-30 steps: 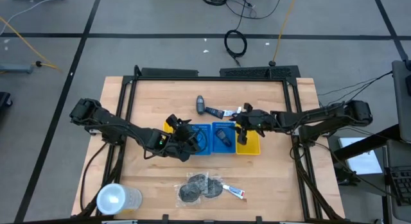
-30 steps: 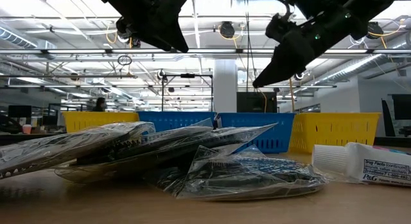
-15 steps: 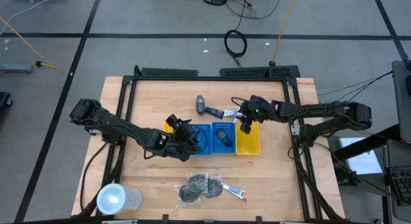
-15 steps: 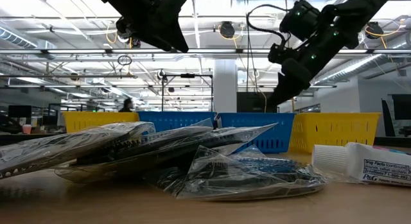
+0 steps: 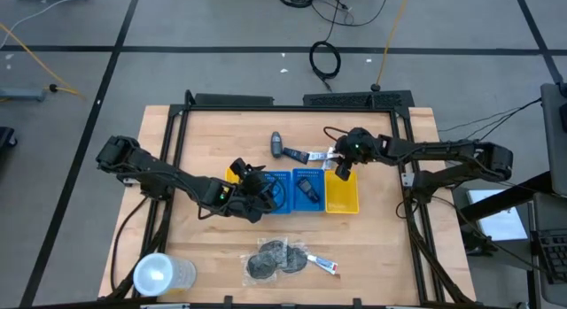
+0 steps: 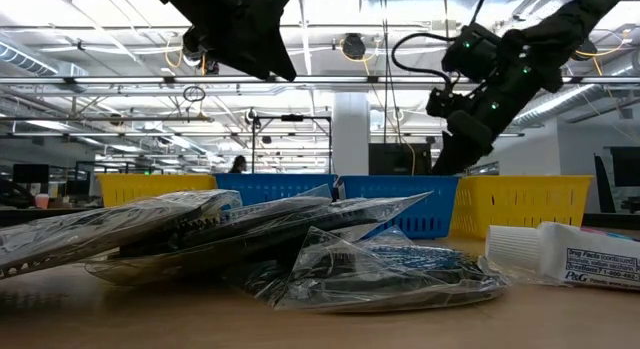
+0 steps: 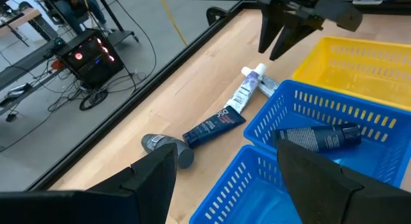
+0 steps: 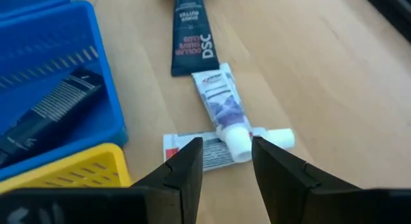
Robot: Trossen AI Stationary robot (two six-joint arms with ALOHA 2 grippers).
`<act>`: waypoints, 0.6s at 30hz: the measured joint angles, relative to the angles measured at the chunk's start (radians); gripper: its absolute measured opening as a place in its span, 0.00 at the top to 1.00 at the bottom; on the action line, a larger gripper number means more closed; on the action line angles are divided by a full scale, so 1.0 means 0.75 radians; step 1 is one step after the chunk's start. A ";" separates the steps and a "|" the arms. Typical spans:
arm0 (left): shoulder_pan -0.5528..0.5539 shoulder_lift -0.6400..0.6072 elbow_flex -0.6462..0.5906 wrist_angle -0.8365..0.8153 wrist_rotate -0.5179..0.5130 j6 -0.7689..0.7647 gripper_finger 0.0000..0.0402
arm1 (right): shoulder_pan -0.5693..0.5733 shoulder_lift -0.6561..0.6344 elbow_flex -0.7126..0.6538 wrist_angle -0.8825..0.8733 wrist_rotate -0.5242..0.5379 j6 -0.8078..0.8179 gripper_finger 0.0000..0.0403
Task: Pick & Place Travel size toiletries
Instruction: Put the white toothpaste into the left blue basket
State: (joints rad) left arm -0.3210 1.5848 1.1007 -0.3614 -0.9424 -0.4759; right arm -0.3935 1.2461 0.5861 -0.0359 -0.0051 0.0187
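- My right pincer (image 5: 337,170) hangs over the far edge of the yellow tray (image 5: 342,196), just beside the small tubes lying on the bare table (image 5: 390,247) behind the trays.
- Its fingers (image 8: 177,174) stand apart with nothing between them; below the gap I see a white tube with a purple label (image 8: 221,108), its white cap pointing toward me.
- That white tube lies across a second white tube (image 8: 226,146), and its flat end touches a dark tube (image 8: 191,33) marked with white letters.
- My left pincer (image 5: 257,187) waits above the left blue tray (image 5: 280,198), jaws released and wide, holding nothing.
- From my left wrist I see one dark tube (image 7: 318,137) already lying inside the right blue tray (image 7: 343,115).
- A dark tube lies on the wood just outside the blue trays, end to end with the white tube (image 7: 247,93).
- Near the front edge of the table lie bagged dark mesh puffs (image 5: 275,257), with a white tube with a red end (image 5: 322,265) just beside them.
- A clear round cup (image 5: 160,274) lies at the front left corner, well apart from the trays.
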 joint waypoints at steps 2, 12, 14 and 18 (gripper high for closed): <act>0.000 0.000 0.000 0.001 0.000 0.000 0.34 | 0.000 0.000 -0.037 0.073 -0.001 0.006 0.69; 0.000 0.000 0.000 0.008 0.000 0.003 0.34 | -0.011 0.071 -0.093 0.202 0.002 0.008 0.69; 0.001 0.000 0.000 0.010 0.000 0.004 0.34 | -0.018 0.094 -0.095 0.215 0.002 0.007 0.69; 0.001 0.000 0.000 0.010 0.001 0.005 0.34 | -0.028 0.130 -0.093 0.269 0.000 0.005 0.69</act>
State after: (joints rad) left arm -0.3202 1.5847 1.1007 -0.3537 -0.9419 -0.4725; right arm -0.4145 1.3437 0.5167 0.1661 -0.0051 0.0223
